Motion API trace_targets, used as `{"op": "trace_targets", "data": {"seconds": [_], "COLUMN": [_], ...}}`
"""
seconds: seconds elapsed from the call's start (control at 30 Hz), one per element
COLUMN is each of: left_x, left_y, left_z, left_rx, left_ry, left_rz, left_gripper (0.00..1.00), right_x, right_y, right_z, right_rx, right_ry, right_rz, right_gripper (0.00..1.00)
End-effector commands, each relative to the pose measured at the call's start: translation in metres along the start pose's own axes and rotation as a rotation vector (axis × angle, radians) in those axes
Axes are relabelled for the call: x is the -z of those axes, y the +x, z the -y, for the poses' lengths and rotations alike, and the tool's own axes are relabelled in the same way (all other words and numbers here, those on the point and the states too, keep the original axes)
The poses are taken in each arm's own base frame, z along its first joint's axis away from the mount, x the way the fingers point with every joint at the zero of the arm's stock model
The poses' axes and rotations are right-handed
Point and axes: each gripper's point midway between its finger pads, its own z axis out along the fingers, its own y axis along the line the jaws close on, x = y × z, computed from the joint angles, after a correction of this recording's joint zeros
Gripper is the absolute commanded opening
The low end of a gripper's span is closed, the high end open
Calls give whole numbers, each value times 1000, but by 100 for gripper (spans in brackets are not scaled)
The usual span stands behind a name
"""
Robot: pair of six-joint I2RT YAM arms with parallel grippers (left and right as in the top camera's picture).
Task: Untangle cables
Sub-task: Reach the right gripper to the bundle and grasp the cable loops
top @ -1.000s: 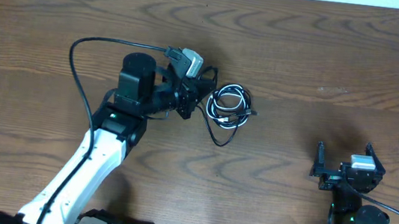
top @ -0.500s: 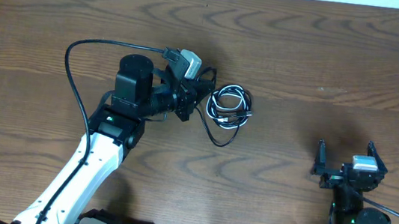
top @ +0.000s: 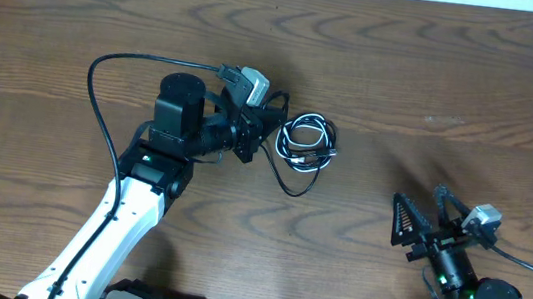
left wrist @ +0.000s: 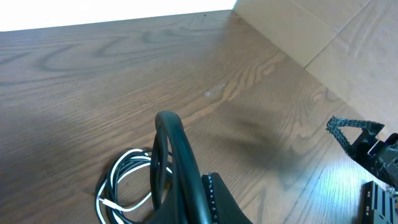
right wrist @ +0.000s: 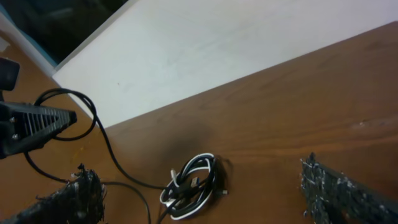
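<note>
The coiled bundle of thin black and white cables (top: 308,141) lies on the brown wood-grain table (top: 457,71), a little right of centre; one black strand loops out toward the front edge (the plug ends are too small to make out); the left gripper (top: 271,125) sits just beside the coil, jaws pressed together on a black strand that arches up past them; the right gripper (top: 422,213), jaws spread wide, hangs near the front right, well apart from the coil.
</note>
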Motion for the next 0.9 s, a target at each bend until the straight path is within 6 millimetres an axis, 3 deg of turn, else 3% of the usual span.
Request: {"op": "trace_targets", "data": {"seconds": [0.0,0.17,0.37,0.4,0.47,0.53,0.73,0.87], "left_x": [3,3,3,3,3,3,3,3], "left_y": [-6,-6,-4,-4,-2,-1,-1,0], "left_z": [2,2,-1,-5,-13,-13,-13,-13], "left_rx": [-10,-9,22,45,61,62,64,66], "left_ry": [9,9,-9,-36,-79,-80,-81,-81], "left_rz": [10,10,6,6,2,1,-1,-4], "left_gripper": [7,7,7,7,7,7,7,7], "right_x": [0,-4,-14,-17,-30,-40,-75,-90], "right_y": [-7,-13,-13,-13,-14,-15,-10,11], "right_z": [-5,1,5,1,-24,-30,-16,0], "right_rx": [-7,-51,-171,-189,-187,-208,-213,-196], "right_ry": [22,126,251,244,89,27,-16,99], "right_rz": [-36,-158,-429,-473,-587,-616,-620,-672], "right_gripper": [99,99,99,99,99,99,99,97]}}
